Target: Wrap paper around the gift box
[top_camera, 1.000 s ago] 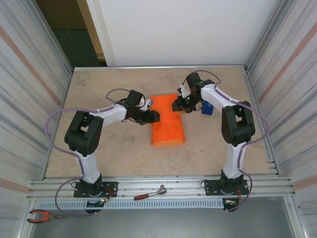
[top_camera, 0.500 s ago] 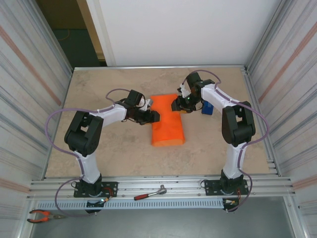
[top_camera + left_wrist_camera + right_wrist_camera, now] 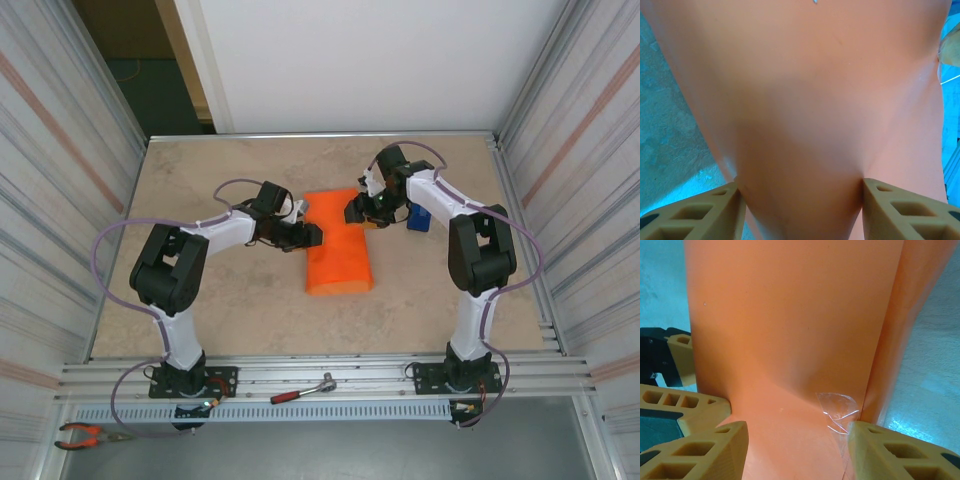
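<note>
Left gripper (image 3: 312,236) is parked on the left long edge of the paper (image 3: 337,255), about halfway along it. In the wrist view its fingers (image 3: 700,215) sit on either side of an orange fold, both touching, and the sheet necks in between them. So I'd call that pinching the paper, not just flanking it.

The paper is a folded-over orange bundle mid-table (image 3: 220,300). Its long axis runs from the far side toward the arm bases, tipped slightly. No pink visible anywhere, so my guess is the gift box is inside the bundle, but I can't actually see it.

Right gripper (image 3: 358,213) is on the paper's right edge, up near its far end. Its fingers stand apart with the orange sheet filling the gap, and there's a scrap of clear tape (image 3: 836,407) stuck on the paper just inside the right-hand finger. I can't tell whether it's squeezing or just straddling.

The blue tape dispenser (image 3: 420,218) sits just right of the paper, beyond the right gripper.

The bit that matters for the next move: both grippers crowd the paper's far half from opposite sides, and the near end sits untouched. The left gripper looks closer to that end, so I'd expect it to get there first.
</note>
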Controlling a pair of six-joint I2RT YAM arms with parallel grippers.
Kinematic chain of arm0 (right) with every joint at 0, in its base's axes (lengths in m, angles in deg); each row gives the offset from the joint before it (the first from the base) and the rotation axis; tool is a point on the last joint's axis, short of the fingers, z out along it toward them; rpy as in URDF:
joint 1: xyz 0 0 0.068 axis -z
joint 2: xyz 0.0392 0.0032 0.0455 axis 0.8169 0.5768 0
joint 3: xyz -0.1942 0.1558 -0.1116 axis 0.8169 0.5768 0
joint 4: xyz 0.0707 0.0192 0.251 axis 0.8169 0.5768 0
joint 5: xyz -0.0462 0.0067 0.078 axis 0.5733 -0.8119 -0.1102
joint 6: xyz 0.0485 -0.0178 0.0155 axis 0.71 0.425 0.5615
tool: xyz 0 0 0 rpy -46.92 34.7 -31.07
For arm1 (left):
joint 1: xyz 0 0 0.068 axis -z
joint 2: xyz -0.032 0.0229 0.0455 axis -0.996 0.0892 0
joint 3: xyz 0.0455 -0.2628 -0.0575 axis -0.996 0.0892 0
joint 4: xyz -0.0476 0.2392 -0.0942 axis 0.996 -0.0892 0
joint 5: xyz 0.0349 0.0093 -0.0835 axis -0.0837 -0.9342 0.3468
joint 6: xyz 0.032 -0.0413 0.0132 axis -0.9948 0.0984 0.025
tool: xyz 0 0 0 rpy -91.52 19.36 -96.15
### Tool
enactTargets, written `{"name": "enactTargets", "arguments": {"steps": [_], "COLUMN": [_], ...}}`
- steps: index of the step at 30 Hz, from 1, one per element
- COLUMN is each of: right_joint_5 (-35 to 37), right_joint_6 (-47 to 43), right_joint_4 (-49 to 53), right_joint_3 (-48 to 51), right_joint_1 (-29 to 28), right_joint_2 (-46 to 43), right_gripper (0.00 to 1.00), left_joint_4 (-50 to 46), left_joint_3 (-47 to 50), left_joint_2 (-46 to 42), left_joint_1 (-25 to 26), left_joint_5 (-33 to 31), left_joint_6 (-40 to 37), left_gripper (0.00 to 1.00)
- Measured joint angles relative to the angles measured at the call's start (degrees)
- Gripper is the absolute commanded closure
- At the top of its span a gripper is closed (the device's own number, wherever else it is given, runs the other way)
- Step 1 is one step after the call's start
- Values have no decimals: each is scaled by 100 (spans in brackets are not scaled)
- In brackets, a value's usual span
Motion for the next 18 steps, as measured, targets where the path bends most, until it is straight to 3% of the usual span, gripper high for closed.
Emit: {"name": "enactTargets", "arguments": {"steps": [10, 18], "right_joint_5": [-20, 13], "right_joint_6": [26, 39], "right_joint_4": [-98, -101], "right_joint_3": [63, 61], "right_joint_1": [-46, -63], "right_joint_2": [-70, -70], "right_gripper": [34, 37], "left_joint_4": [0, 0], "left_joint_3": [0, 0], "left_joint_2": [0, 0], "left_joint_1": [0, 0], "left_joint_5": [0, 0], "left_joint_6": [2, 2], "left_gripper": [43, 44]}}
